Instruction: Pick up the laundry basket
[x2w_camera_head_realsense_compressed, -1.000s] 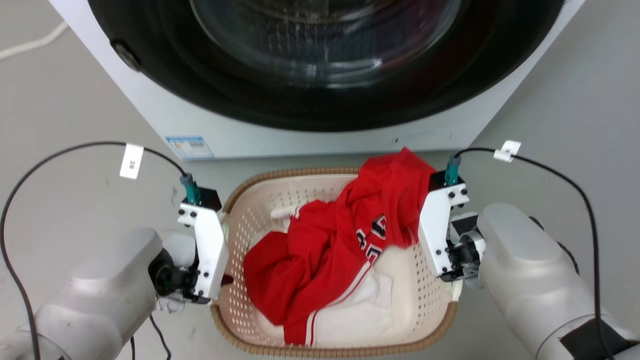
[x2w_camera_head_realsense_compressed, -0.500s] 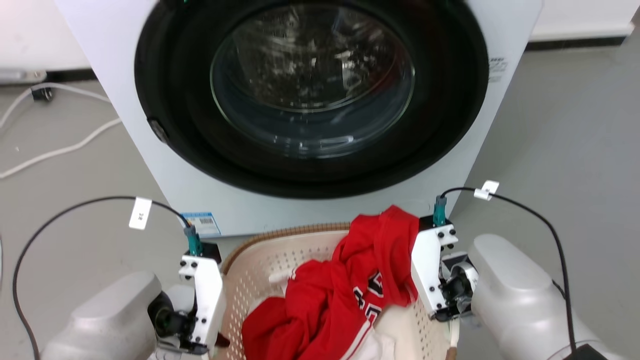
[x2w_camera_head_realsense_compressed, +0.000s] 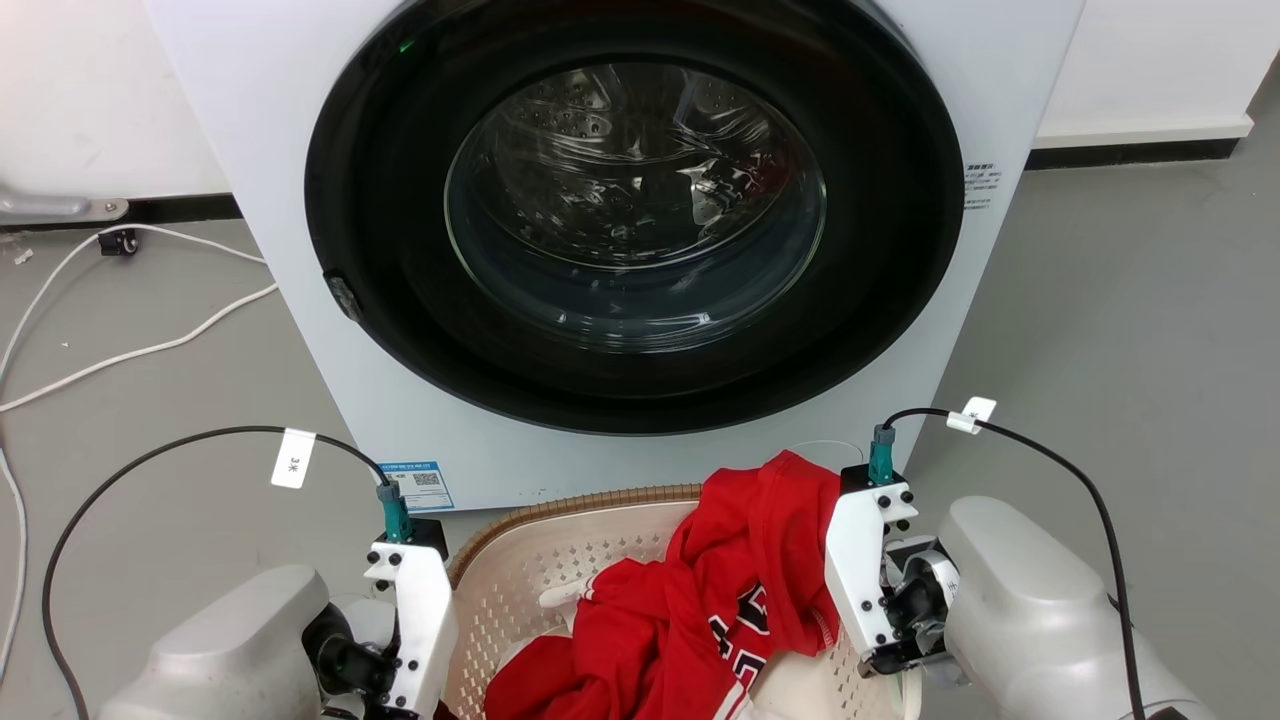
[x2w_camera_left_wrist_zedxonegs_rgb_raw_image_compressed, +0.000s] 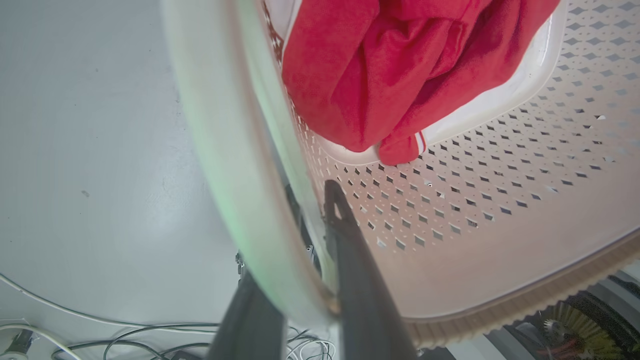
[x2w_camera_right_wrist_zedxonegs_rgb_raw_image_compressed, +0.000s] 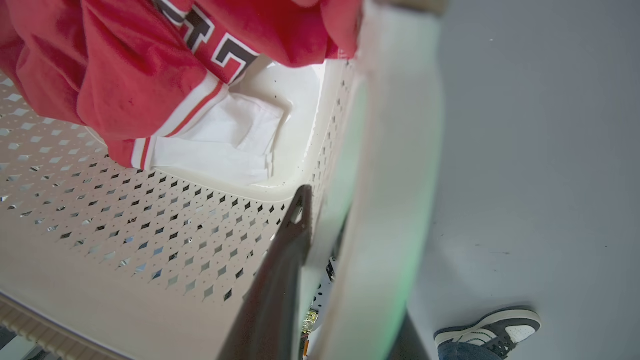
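Head view: the laundry basket (x2w_camera_head_realsense_compressed: 520, 570) with a red jersey (x2w_camera_head_realsense_compressed: 700, 620) sits near, before the washing machine (x2w_camera_head_realsense_compressed: 620, 230); left wrist view: the left tool (x2w_camera_left_wrist_zedxonegs_rgb_raw_image_compressed: 315, 205) clamps its left side; right wrist view: the right tool (x2w_camera_right_wrist_zedxonegs_rgb_raw_image_compressed: 322, 215) clamps its right side.

Robot with two smooth, rounded, pale grey arms: left forearm (x2w_camera_head_realsense_compressed: 230, 650) and right forearm (x2w_camera_head_realsense_compressed: 1030, 610). Each wrist carries a flat white plate, left plate (x2w_camera_head_realsense_compressed: 420, 625) and right plate (x2w_camera_head_realsense_compressed: 860, 570), studded with small black screws. A teal plug tops each plate (left plug (x2w_camera_head_realsense_compressed: 393, 512), right plug (x2w_camera_head_realsense_compressed: 880, 462)) and feeds a thin black cable: left cable (x2w_camera_head_realsense_compressed: 200, 434), right cable (x2w_camera_head_realsense_compressed: 1100, 520). Each cable wears a small white tag, left tag (x2w_camera_head_realsense_compressed: 293, 458) and right tag (x2w_camera_head_realsense_compressed: 972, 414), with print too small to read. The left fingers (x2w_camera_left_wrist_zedxonegs_rgb_raw_image_compressed: 355, 280) and right fingers (x2w_camera_right_wrist_zedxonegs_rgb_raw_image_compressed: 277, 290) are long, dark and flat.
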